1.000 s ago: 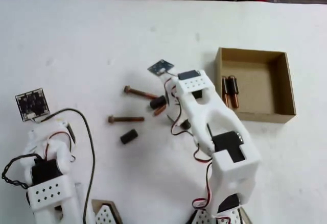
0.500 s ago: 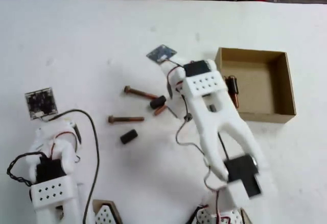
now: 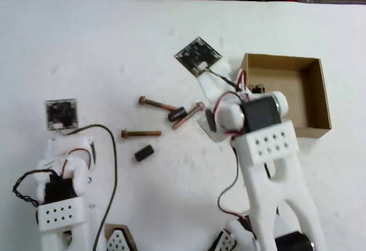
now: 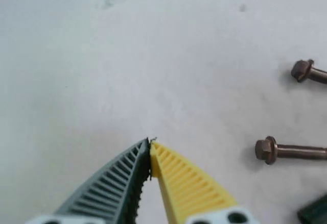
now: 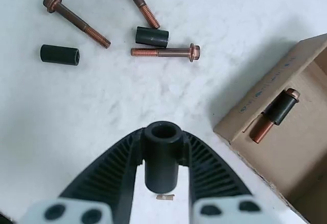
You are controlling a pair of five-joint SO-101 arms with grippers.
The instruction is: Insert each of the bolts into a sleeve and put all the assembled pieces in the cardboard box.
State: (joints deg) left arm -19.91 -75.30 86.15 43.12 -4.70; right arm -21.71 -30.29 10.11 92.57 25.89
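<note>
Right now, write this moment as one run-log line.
right gripper: shut on black sleeve | left gripper: shut, empty | table: three loose bolts, two sleeves | cardboard box: one assembled piece seen

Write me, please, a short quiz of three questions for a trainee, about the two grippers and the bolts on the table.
1. True or false: the right gripper is empty.
2. How many bolts lie loose on the table in the right wrist view? A) two B) three C) five
3. Fill in: the left gripper is ____ (open or shut).
Key: 1. False: it is shut on a black sleeve. 2. B. 3. shut.
</note>
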